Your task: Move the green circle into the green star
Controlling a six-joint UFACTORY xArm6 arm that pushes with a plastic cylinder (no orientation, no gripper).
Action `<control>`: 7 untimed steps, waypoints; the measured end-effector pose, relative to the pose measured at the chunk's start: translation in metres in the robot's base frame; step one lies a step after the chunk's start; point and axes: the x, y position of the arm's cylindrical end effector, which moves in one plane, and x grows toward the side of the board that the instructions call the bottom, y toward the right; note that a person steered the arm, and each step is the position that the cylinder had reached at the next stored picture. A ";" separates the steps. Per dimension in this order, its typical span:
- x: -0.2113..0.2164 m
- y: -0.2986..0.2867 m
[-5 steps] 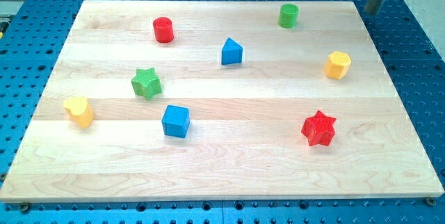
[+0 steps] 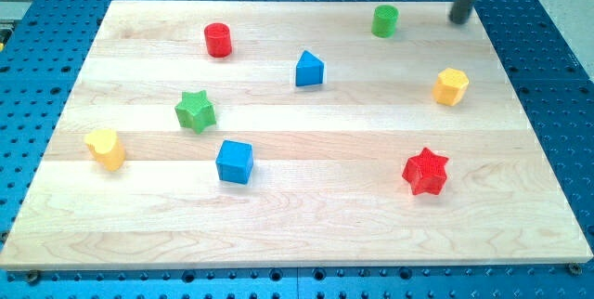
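Note:
The green circle point(image 2: 385, 20), a short green cylinder, stands near the top edge of the wooden board, right of centre. The green star point(image 2: 195, 111) lies at the view's left of centre, far from the circle. My tip point(image 2: 459, 19) is at the board's top right, to the right of the green circle with a clear gap between them.
A red cylinder point(image 2: 218, 40) stands at upper left, a blue triangular block point(image 2: 309, 69) between circle and star. A blue cube point(image 2: 234, 162) lies below the star, a yellow block point(image 2: 106, 148) at far left. A yellow hexagon point(image 2: 450, 86) and red star point(image 2: 426, 171) are at right.
My tip has moved left, from beyond the board's top right corner toward the green circle. No block has moved.

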 end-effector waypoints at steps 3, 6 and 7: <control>0.007 -0.155; 0.018 -0.180; 0.000 -0.206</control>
